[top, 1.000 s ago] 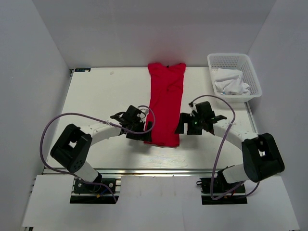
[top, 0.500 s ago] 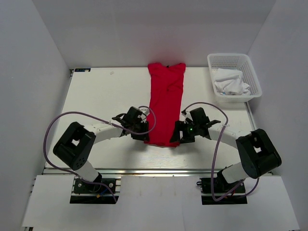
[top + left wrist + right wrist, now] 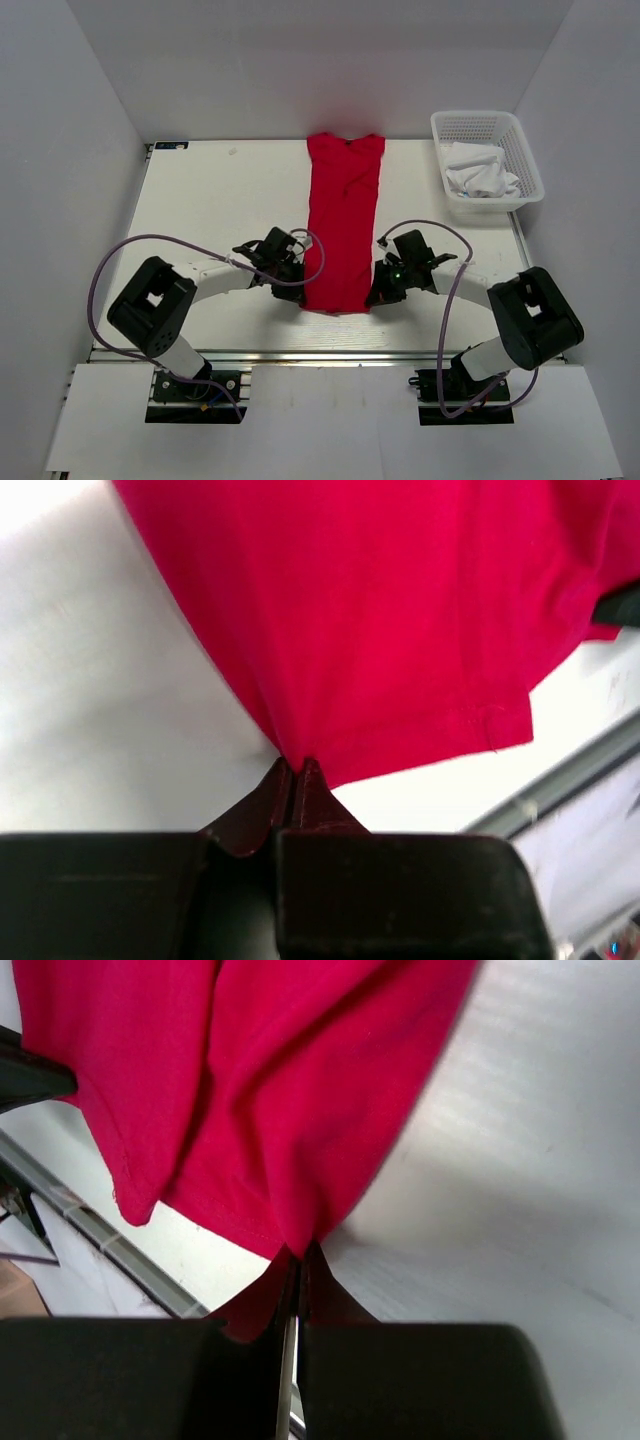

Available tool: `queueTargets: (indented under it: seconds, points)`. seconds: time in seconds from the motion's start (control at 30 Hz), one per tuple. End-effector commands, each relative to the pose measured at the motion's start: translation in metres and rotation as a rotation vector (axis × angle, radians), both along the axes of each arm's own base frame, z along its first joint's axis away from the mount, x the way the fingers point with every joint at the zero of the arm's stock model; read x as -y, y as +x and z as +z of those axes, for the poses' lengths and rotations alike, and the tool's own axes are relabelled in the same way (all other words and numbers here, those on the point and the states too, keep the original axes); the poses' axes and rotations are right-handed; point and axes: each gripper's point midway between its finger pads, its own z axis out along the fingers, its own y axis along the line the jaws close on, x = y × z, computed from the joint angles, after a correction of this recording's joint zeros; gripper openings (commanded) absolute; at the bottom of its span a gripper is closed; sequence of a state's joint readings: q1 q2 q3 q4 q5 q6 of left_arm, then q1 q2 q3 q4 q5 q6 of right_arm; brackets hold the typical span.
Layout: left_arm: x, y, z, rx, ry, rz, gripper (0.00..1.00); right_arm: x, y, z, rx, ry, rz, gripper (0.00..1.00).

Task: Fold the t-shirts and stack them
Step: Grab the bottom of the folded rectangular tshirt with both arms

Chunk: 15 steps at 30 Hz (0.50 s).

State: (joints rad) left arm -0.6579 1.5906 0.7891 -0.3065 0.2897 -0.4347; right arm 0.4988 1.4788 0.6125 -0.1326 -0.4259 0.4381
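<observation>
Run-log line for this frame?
left jaws: shut on red t-shirt near-left corner | right jaws: shut on near-right corner | t-shirt: narrow strip on table

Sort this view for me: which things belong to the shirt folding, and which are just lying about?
Part of the job:
- red t-shirt, laid out in a long strip
- left claw, shut on its near left corner
- right claw, shut on its near right corner

Lying about:
- white basket, far right
- crumpled white cloth inside it; I cannot tell what it is

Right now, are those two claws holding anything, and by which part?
Both pinch the red t-shirt at its near end: the left gripper on the left edge, the right gripper on the right edge, close to the hem.
</observation>
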Motion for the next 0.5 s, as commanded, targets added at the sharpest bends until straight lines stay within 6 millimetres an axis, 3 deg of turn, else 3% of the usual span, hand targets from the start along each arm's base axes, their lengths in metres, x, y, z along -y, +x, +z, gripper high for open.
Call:
queueTargets:
  seconds: [0.0,0.13,0.3,0.4,0.47]
  points:
    - [-0.002,-0.028,0.017,-0.05,-0.036,-0.073,0.0,0.001,-0.016,0.009,-0.006,0.018,0.042,0.0]
    - [0.013,-0.031,0.045,-0.017,-0.145,-0.164,0.0,0.001,-0.018,0.029,0.013,0.034,0.04,0.0]
    - [0.027,-0.015,0.067,0.036,-0.185,-0.182,0.0,-0.006,0.002,0.057,0.096,0.064,0.031,0.0]
    - [0.029,0.002,0.075,0.067,-0.189,-0.157,0.0,-0.01,0.022,0.07,0.128,0.052,-0.003,0.0]
    - [0.029,0.026,0.083,0.128,-0.132,-0.106,0.0,-0.008,0.033,0.068,0.138,0.014,-0.031,0.0]
